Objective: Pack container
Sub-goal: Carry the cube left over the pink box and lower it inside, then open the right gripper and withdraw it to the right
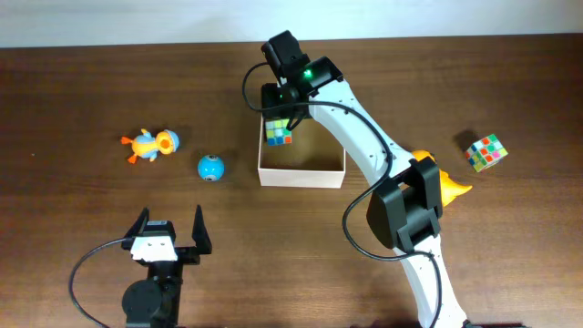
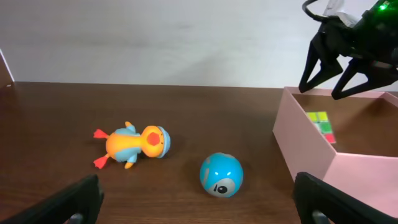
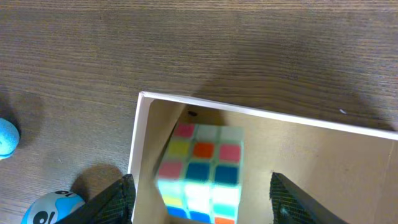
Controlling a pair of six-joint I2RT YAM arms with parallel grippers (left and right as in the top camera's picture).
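The container (image 1: 301,173), a square white-walled box with a tan inside, stands at the table's middle; it also shows in the left wrist view (image 2: 305,146) and the right wrist view (image 3: 134,143). A colour cube (image 1: 279,133) lies in its far left corner, seen also in the left wrist view (image 2: 322,124) and blurred in the right wrist view (image 3: 202,168). My right gripper (image 1: 277,107) hangs open just above that cube (image 3: 199,202), its fingers wide apart and clear of it. My left gripper (image 1: 169,230) is open and empty near the front edge (image 2: 199,208).
An orange duck toy (image 1: 150,145) and a blue ball (image 1: 210,168) lie left of the container, both in the left wrist view too: duck (image 2: 134,144), ball (image 2: 221,175). A second colour cube (image 1: 485,152) lies far right. A yellow-orange toy (image 1: 452,187) shows partly behind the right arm.
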